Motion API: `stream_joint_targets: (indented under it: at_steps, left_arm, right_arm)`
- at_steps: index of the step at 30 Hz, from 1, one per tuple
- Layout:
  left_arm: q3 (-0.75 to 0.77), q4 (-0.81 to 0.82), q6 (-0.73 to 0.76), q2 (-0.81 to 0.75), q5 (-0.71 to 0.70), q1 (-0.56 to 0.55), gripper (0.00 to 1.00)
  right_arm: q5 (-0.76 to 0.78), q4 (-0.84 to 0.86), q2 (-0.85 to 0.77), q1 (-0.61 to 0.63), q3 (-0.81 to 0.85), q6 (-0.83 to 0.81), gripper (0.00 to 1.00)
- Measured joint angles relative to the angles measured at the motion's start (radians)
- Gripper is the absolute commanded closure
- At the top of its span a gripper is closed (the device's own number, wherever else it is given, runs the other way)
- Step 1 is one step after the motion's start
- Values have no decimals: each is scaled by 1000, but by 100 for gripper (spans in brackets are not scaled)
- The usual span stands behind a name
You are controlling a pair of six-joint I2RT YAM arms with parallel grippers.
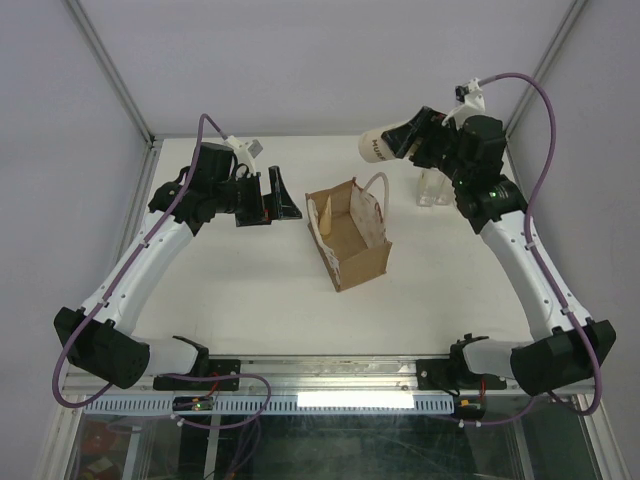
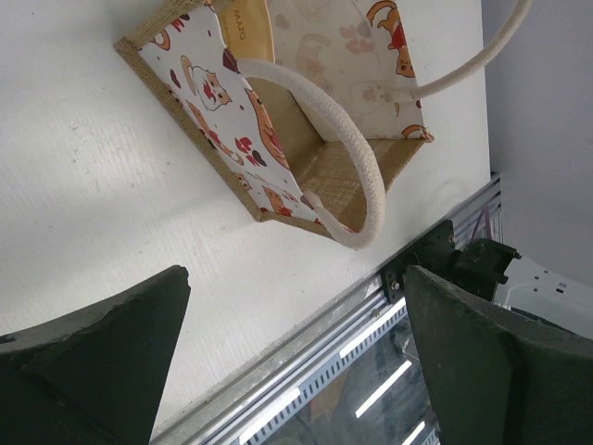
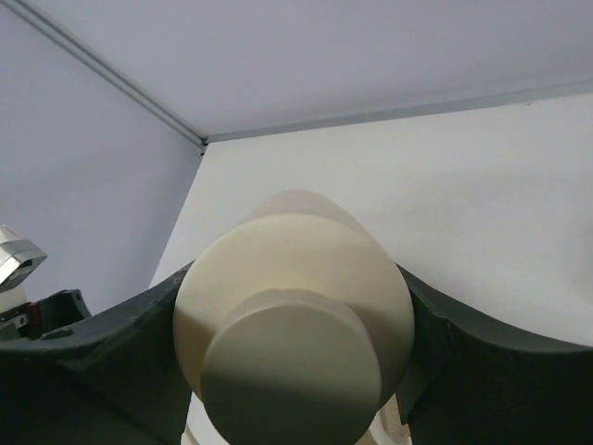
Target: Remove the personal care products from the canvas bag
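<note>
The canvas bag (image 1: 352, 238) stands open at the table's middle; its patterned side and cream handles show in the left wrist view (image 2: 222, 111). A slim beige tapered object (image 2: 245, 30) leans inside it (image 1: 322, 214). My right gripper (image 1: 412, 141) is shut on the wide whitish bottle (image 1: 380, 147), held on its side in the air beyond the bag's far right; its cap end fills the right wrist view (image 3: 295, 334). Two clear bottles (image 1: 435, 187) stand on the table below that wrist. My left gripper (image 1: 270, 196) is open and empty, left of the bag (image 2: 296, 371).
The metal front rail (image 2: 306, 362) of the table shows between the left fingers. Grey enclosure walls (image 1: 330, 60) and corner posts ring the table at the back and sides.
</note>
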Motion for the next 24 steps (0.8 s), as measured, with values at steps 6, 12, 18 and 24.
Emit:
stream_joint_targets:
  at_steps: [6,12,18,24]
  left_arm:
    - [0,0,0,0,0,0,1]
    - [-3,6,0,0,4,0,1]
    - [-6,11,0,15,12,0,1]
    - [-7,15,-1,17,22,0,1]
  right_arm:
    - [189,-130,-92,4,8,-179,100]
    - [421,-167,-218,-8,-151,-351,100]
    - [493,-188,-237,-19,-364,-406,100]
    - [489,-212,-206,-20,-500,-401,100]
